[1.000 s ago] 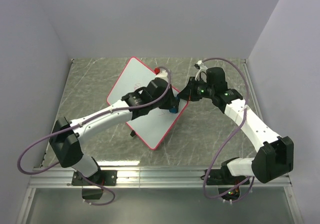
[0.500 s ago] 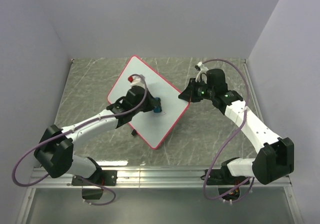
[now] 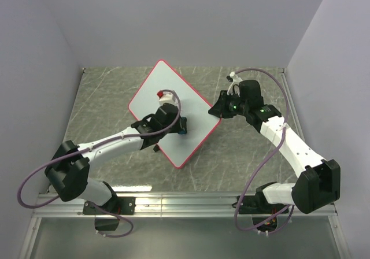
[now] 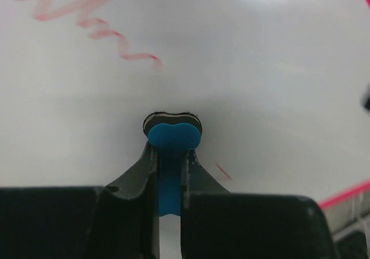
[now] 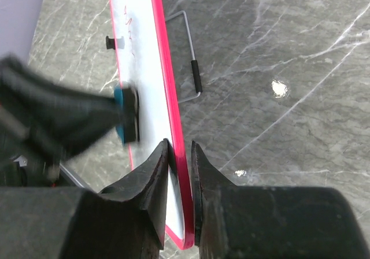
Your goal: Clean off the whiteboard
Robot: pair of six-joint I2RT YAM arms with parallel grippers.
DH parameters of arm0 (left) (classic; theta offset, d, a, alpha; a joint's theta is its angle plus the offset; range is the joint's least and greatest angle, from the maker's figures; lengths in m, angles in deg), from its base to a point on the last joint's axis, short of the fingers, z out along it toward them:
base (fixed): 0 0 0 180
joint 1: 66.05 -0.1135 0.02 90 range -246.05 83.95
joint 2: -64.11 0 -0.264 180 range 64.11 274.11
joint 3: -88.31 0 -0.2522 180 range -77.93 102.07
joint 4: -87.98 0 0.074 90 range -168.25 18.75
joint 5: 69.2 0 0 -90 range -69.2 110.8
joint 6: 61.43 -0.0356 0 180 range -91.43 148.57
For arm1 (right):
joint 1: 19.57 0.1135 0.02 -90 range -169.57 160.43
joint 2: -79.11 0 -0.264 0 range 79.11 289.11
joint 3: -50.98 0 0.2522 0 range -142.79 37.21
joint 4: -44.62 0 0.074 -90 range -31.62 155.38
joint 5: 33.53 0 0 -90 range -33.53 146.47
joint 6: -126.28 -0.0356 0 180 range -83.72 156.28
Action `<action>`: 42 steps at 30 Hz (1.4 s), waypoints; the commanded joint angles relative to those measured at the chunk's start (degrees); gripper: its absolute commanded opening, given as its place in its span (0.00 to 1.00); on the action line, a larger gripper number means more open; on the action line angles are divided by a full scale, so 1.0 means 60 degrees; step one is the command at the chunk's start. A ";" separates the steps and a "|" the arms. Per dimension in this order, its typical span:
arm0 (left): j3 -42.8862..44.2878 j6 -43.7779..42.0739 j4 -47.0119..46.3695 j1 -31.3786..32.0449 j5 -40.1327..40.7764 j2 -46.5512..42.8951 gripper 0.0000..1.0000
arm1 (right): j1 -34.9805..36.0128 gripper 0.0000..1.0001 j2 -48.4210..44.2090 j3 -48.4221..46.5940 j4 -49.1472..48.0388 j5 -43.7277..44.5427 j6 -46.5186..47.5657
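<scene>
The whiteboard (image 3: 167,80) is in the middle of the grey marble desk (image 3: 248,149), turned so that its corners point like a diamond, with a thin red-pink rim all around. The left gripper (image 4: 171,155) is clamped on a blue and black eraser (image 4: 172,133), and the black face of the eraser presses against the white surface. Above it and to the left, in the left wrist view, red scribbles (image 4: 87,16) run across the board, and one short red mark (image 4: 222,171) sits just beside the right finger. The right gripper (image 5: 179,149) is closed on the rim of the board near its right corner, one finger on each side. From above, the left arm (image 3: 115,140) lies over the lower left part of the board and hides it. In the right wrist view a thin wire stand (image 5: 193,74) with a black sleeve rests on the desk just beside the board.
</scene>
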 commanded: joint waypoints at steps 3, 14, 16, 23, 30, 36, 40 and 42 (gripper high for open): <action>0.0124 -0.0369 0.0787 0.1521 -0.2884 0.0391 0.00 | 0.0203 0.00 0.0038 -0.0436 0.0906 0.0706 0.0045; -0.0241 0.0011 0.0992 0.1290 -0.1757 0.0259 0.00 | 0.0203 0.00 0.0053 -0.0466 0.0818 0.0574 -0.0073; -0.0549 0.0114 0.0788 0.0500 -0.1960 0.0054 0.00 | 0.0203 0.00 -0.0021 -0.0451 0.0818 0.0574 -0.0073; -0.0449 -0.0412 0.0436 -0.2121 -0.2385 0.0549 0.00 | 0.0218 0.00 -0.0269 -0.0188 0.0760 0.0516 -0.0146; 0.1498 -0.0809 0.0684 -0.2361 -0.3074 0.1649 0.00 | 0.0218 0.00 -0.0343 0.0018 0.0715 0.0457 -0.0146; 0.3125 -0.0765 0.0963 -0.0867 -0.3236 0.1986 0.00 | 0.0218 0.00 -0.0314 0.0062 0.0643 0.0370 -0.0131; 0.4076 -0.0779 0.1255 -0.0675 -0.3076 0.2060 0.00 | 0.0203 0.00 -0.0270 0.0135 0.0642 0.0282 -0.0088; 0.4341 -0.0896 0.1518 -0.0894 -0.2769 0.2162 0.00 | 0.0247 0.00 -0.0270 0.0193 0.0613 0.0252 -0.0102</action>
